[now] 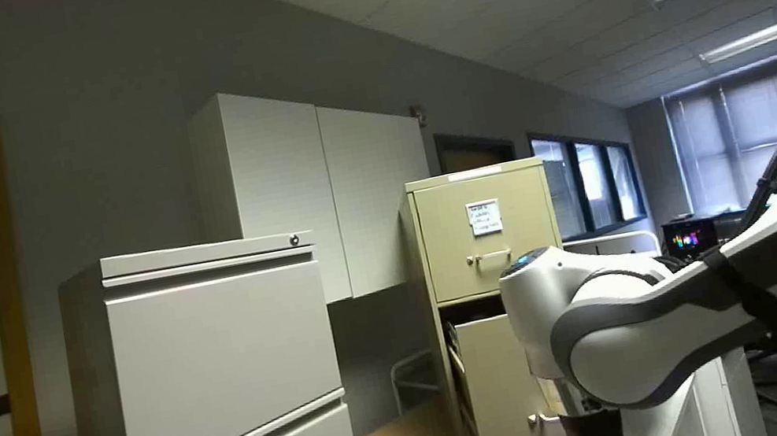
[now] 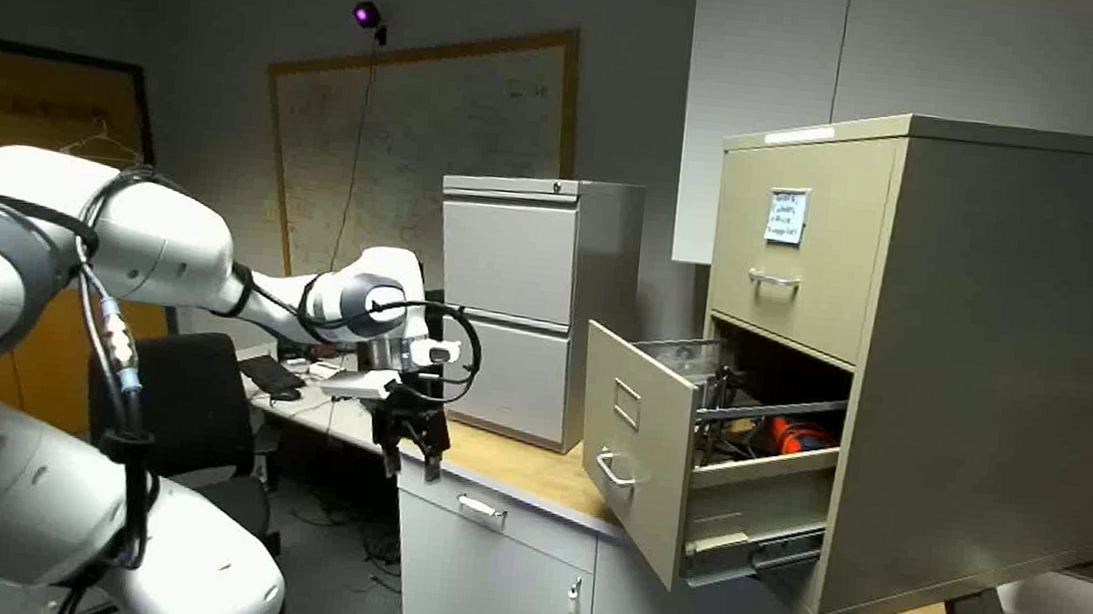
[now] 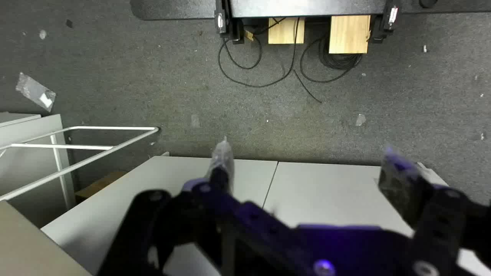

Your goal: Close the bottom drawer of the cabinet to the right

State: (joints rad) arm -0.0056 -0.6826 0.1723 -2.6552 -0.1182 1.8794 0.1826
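The beige filing cabinet [image 1: 487, 232] [image 2: 1002, 371] stands on the counter, its upper drawer shut. Its bottom drawer [image 1: 495, 391] [image 2: 647, 457] is pulled well out in both exterior views. Its plain front has a metal handle. Inside lie dark metal pieces and something orange. My gripper [image 2: 411, 470] points down, apart from the drawer front and out in front of the counter. In the wrist view my gripper [image 3: 307, 147] is open and empty, its fingers wide apart. In an exterior view my arm hides the right part of the drawer front, and the fingertips are out of view.
A pale grey lateral cabinet [image 1: 224, 375] [image 2: 509, 283] stands on the wooden counter [image 2: 511, 464] beside the filing cabinet. White cupboards [image 1: 327, 189] hang on the wall. White cupboard doors [image 3: 326, 191] lie below the gripper. A white wire frame [image 3: 107, 147] juts in at the left.
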